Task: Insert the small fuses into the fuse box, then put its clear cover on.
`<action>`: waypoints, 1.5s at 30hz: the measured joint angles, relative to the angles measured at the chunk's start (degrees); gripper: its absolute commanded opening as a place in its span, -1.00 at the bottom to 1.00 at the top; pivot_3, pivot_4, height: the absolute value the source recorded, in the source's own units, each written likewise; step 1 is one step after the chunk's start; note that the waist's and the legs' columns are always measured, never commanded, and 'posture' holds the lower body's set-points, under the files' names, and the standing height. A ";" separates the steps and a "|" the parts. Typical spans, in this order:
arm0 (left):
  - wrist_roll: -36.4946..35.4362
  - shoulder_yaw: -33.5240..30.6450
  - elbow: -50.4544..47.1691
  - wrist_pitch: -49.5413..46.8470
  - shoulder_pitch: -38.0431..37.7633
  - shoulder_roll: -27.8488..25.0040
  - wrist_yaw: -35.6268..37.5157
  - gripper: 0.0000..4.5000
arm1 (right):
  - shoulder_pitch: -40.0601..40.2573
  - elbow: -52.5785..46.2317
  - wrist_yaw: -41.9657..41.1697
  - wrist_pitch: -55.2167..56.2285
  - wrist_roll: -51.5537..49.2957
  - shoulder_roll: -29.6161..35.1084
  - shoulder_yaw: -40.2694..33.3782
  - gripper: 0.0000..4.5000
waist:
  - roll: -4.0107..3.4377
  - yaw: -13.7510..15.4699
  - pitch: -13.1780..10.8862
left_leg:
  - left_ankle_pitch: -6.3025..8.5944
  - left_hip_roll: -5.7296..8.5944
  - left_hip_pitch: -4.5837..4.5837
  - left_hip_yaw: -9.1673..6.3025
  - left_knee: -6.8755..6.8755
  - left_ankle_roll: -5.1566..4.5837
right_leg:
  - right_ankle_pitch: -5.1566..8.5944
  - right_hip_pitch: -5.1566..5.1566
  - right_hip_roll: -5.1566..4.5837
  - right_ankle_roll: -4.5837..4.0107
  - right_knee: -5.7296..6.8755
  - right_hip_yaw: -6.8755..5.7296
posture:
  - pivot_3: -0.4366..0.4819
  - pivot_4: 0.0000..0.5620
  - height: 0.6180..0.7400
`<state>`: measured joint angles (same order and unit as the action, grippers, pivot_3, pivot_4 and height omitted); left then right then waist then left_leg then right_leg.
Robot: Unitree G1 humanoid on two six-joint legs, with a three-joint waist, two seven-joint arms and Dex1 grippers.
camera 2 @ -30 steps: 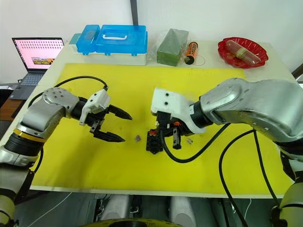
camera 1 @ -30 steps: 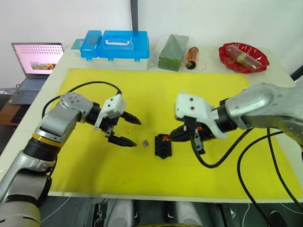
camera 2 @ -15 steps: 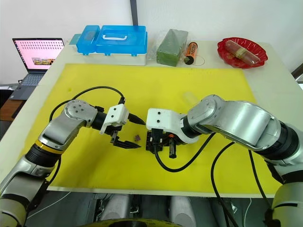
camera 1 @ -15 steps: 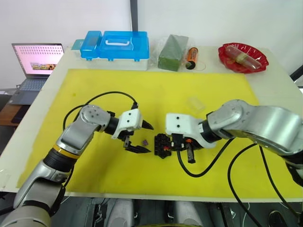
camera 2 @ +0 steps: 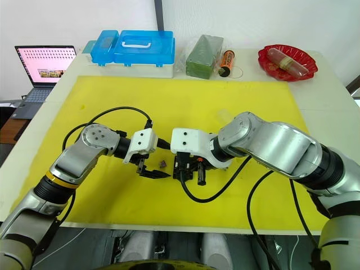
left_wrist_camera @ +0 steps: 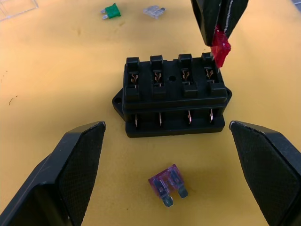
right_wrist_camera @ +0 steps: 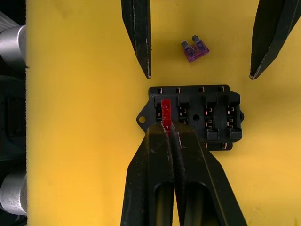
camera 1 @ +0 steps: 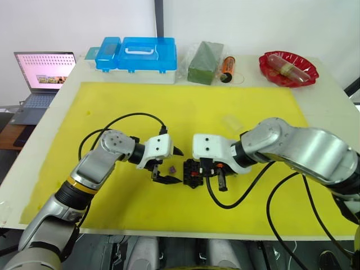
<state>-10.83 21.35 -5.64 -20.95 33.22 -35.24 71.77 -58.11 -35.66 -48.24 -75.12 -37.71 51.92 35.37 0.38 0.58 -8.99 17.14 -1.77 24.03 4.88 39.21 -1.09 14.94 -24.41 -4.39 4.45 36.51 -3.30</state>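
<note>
The black fuse box (left_wrist_camera: 173, 96) lies on the yellow mat with its slots facing up. My right gripper (right_wrist_camera: 165, 126) is shut on a red fuse (right_wrist_camera: 165, 109), whose tip is at the box's end slot. A purple fuse (left_wrist_camera: 168, 184) lies flat on the mat beside the box. My left gripper (camera 1: 175, 166) is open, its fingers (right_wrist_camera: 140, 37) astride the purple fuse and facing the box. A green fuse (left_wrist_camera: 111, 11) and a clear fuse (left_wrist_camera: 154, 10) lie beyond the box. The clear cover (camera 1: 232, 124) rests on the mat behind my right arm.
A blue plastic case (camera 1: 138, 54), a green packet (camera 1: 205, 62), an orange cylinder (camera 1: 228, 66) and a red bowl (camera 1: 288, 67) line the table's far edge. A laptop (camera 1: 44, 70) stands off the far left corner. My arms' cables trail over the mat.
My left gripper has moved right, up to the purple fuse and the box. My right gripper has come down over the box with the red fuse.
</note>
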 measured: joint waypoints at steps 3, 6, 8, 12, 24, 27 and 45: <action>0.40 0.20 0.00 0.11 -0.77 0.26 -0.48 0.97 | 0.67 0.04 -0.42 -0.01 0.55 -0.38 -0.04 -1.00 | 0.00 0.00 0.00 | 0.00 0.00 -0.01 0.00 0.00 0.00 | 0.00 0.00 0.00 0.00 0.04 0.00 | -0.05 -0.47 1.00; 0.93 0.46 0.04 0.34 -0.96 0.58 -0.83 0.97 | 1.13 0.08 -0.63 -0.02 1.24 -0.95 -0.04 -1.00 | 0.00 0.01 0.00 | -0.01 0.00 -0.03 0.01 0.02 0.02 | 0.00 0.00 0.00 0.00 0.09 -0.01 | -0.05 -0.47 1.00; 1.15 0.46 0.04 0.36 -0.96 0.59 -0.87 0.97 | 1.14 0.11 -0.69 -0.02 1.67 -0.95 -0.04 -1.00 | 0.00 0.01 0.00 | -0.02 0.01 -0.05 0.01 0.02 0.03 | 0.00 0.00 0.01 0.00 0.12 -0.01 | -0.05 -0.47 1.00; 1.38 0.45 0.04 0.36 -0.96 0.83 -0.94 0.97 | 1.89 0.11 -1.16 -0.01 2.39 -0.95 -0.04 -1.00 | 0.00 0.02 0.00 | -0.02 0.01 -0.06 0.01 0.02 0.03 | 0.01 0.00 0.01 0.00 0.15 0.00 | -0.05 -0.47 1.00; 1.43 0.43 0.00 0.24 -0.96 1.50 -1.08 0.97 | 3.05 0.08 -2.14 0.53 4.58 -0.95 0.05 -1.00 | 0.00 0.02 0.00 | -0.03 0.02 -0.12 0.02 0.04 0.05 | 0.01 0.00 0.01 0.00 0.28 0.01 | -0.05 -0.47 1.00; 1.43 0.43 -0.04 0.22 -0.97 1.51 -1.17 0.97 | 3.22 0.09 -2.43 0.68 5.34 -0.95 0.15 -1.00 | 0.01 0.02 0.00 | -0.03 0.02 -0.17 0.03 0.05 0.06 | 0.01 0.00 0.00 -0.01 0.37 0.01 | -0.05 -0.47 1.00; 1.43 0.40 -0.30 0.07 -1.09 1.50 -1.93 0.97 | 3.42 0.54 -4.47 3.13 8.99 -1.35 2.45 -1.00 | 0.01 0.01 0.01 | -0.05 0.02 -0.25 0.05 0.06 0.09 | 0.02 0.00 0.00 -0.01 0.48 0.03 | -0.05 -0.47 1.00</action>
<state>-9.41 21.74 -5.94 -20.88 32.13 -33.75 69.84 -54.68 -35.13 -52.71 -72.00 -28.72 50.57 37.82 0.39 0.59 -8.98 17.09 -1.75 23.78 4.93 39.26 -1.00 14.96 -24.41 -4.39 4.45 36.99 -3.28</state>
